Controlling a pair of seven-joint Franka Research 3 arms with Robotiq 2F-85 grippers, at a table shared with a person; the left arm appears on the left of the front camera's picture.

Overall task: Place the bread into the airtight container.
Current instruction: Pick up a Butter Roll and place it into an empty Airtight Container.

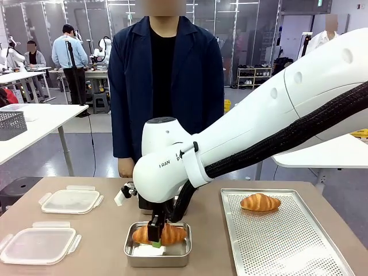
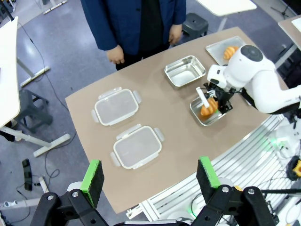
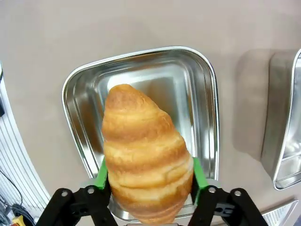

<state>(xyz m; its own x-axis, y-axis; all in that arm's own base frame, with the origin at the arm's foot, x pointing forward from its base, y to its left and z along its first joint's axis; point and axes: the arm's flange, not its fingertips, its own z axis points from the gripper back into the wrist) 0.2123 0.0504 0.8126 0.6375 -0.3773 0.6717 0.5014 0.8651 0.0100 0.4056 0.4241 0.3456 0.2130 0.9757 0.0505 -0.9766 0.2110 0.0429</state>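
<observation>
The right claw [image 3: 148, 184] is clamped on a croissant [image 3: 141, 150], its green pads pressed against the pastry's two sides near the bottom of the right wrist frame, with the jaws spread only as wide as the bread. The croissant hangs low in a steel container [image 3: 209, 99] at the lower centre of the front frame, about level with the rim; whether it touches the bottom cannot be told. The left claw [image 2: 149, 181] stands wide open along the bottom edge of its own wrist frame, holding nothing, high above the table's near edge. A second steel container [image 2: 185, 70] sits in the upper right of that frame, apart from the first one. At the right of the front frame lies a perforated metal tray [image 1: 287, 241] with another croissant [image 1: 260, 202] near its far end. Two clear plastic lids [image 1: 70, 201] lie at the lower left of the front frame, one behind the other. A person in a dark jacket [image 1: 167, 80] stands at the far side of the table, upper centre.
</observation>
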